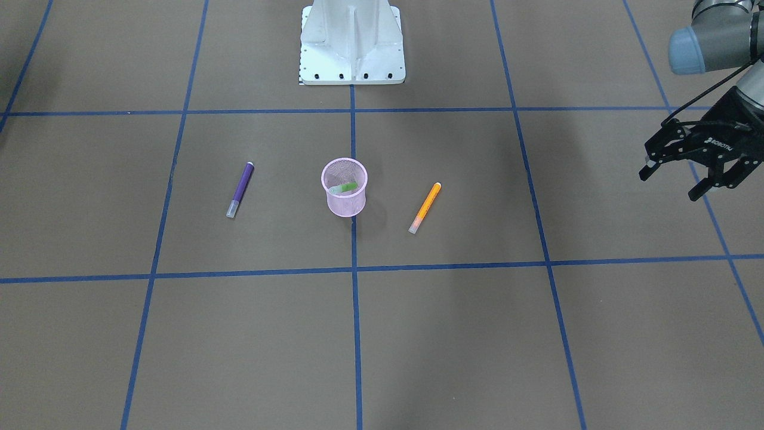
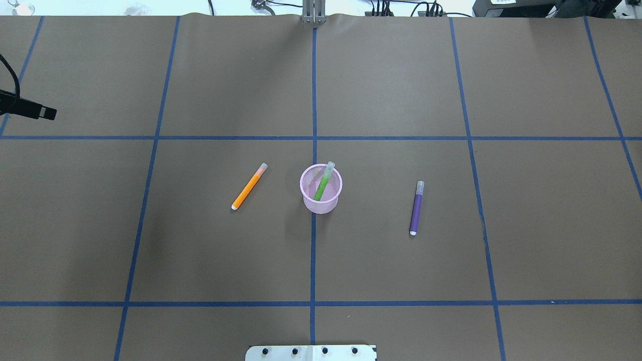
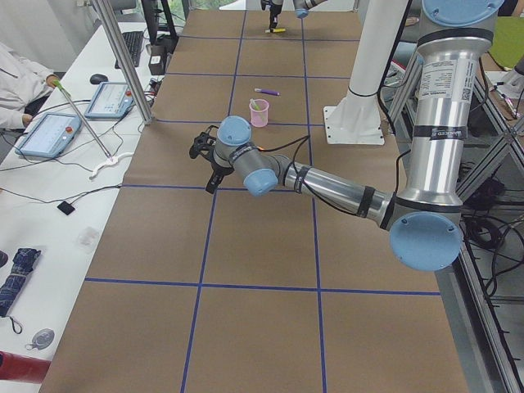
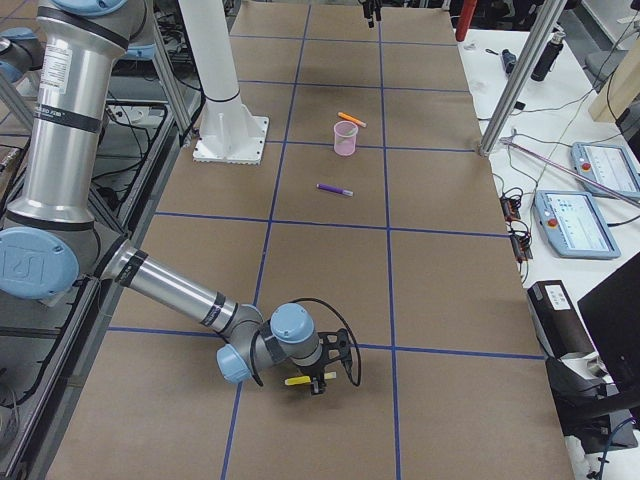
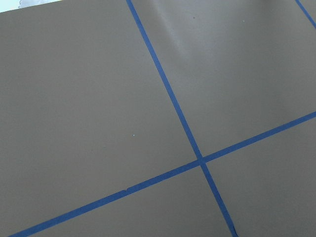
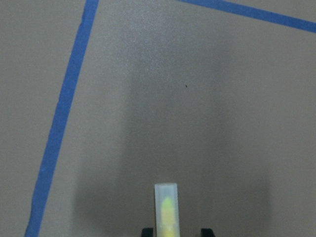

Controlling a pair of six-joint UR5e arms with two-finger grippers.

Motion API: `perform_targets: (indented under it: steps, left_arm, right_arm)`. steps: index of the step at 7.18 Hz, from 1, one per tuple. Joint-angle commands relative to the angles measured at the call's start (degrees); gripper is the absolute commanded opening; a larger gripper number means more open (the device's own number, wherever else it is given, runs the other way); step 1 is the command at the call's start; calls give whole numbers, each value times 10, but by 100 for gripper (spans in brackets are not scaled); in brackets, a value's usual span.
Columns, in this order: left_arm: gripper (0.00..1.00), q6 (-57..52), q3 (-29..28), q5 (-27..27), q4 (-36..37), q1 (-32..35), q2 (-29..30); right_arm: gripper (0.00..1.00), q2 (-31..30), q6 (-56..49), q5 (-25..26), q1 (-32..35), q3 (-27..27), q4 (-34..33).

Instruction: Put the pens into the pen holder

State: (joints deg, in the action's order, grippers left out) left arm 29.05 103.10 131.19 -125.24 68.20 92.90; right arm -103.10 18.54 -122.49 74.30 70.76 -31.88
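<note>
A robot lab: taped-grid table (image 4: pixel 330 280), teach pendants (image 4: pixel 580 218), aluminium framing (image 4: pixel 510 90).

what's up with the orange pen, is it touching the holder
Apart. Overhead view shows bare table between the orange pen and the holder.

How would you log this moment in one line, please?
in pen holder: green pen | on table: orange pen, purple pen, yellow pen | left gripper: open, empty | right gripper: closing on yellow pen

Brand txt "ROBOTIQ" on L hand (image 1: pixel 668 186); nothing else legible
</note>
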Motion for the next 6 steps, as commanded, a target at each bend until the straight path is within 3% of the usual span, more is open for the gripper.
perform_targets:
  steps: [1,2,3,4,6]
  left_arm:
    - [100,0,0,-1,0,0,0]
    - [100,0,0,-1,-1,0,-1]
    - [100,0,0,-1,-1,0,-1]
    - [100,0,0,-1,-1,0,-1]
    - [100,0,0,-1,-1,0,-1]
  right_arm:
    - [41,0,-1,1,-4,-3,0]
    - [40,0,-1,1,-5,-2,0]
    - [16,0,-1,1,-6,-2,0]
    - [0,1,-2,1,-6,-2,-1]
    - [0,3,-8,1,-6,2,1]
